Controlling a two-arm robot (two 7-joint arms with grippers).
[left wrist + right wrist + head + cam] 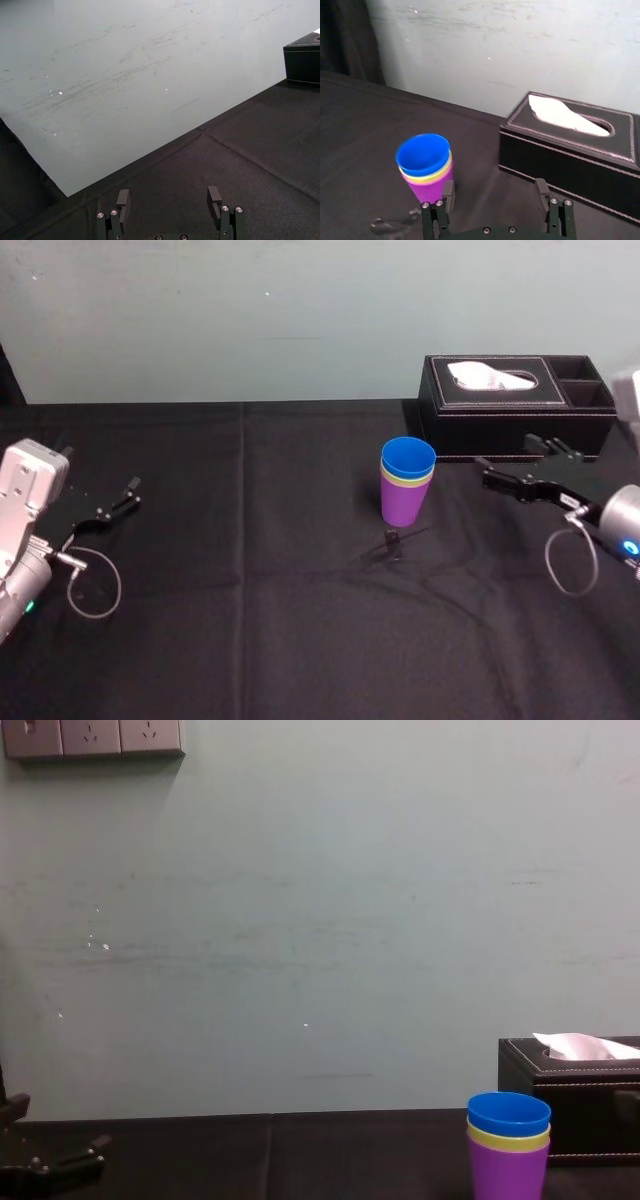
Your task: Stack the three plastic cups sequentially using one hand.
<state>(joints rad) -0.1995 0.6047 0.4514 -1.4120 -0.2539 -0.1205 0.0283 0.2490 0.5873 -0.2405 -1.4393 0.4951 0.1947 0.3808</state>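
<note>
The three plastic cups stand nested upright in one stack on the black tablecloth: the purple cup (404,502) at the bottom, the yellow-green cup (406,478) showing as a thin rim, the blue cup (408,457) on top. The stack also shows in the right wrist view (426,166) and the chest view (508,1143). My right gripper (508,468) hovers open to the right of the stack, apart from it, with nothing between its fingers (448,192). My left gripper (128,494) rests open at the far left, empty (170,200).
A black tissue box (515,405) with a white tissue stands behind and to the right of the stack, close to my right gripper. A small dark object (393,539) lies on the cloth just in front of the cups. A pale wall runs along the table's back edge.
</note>
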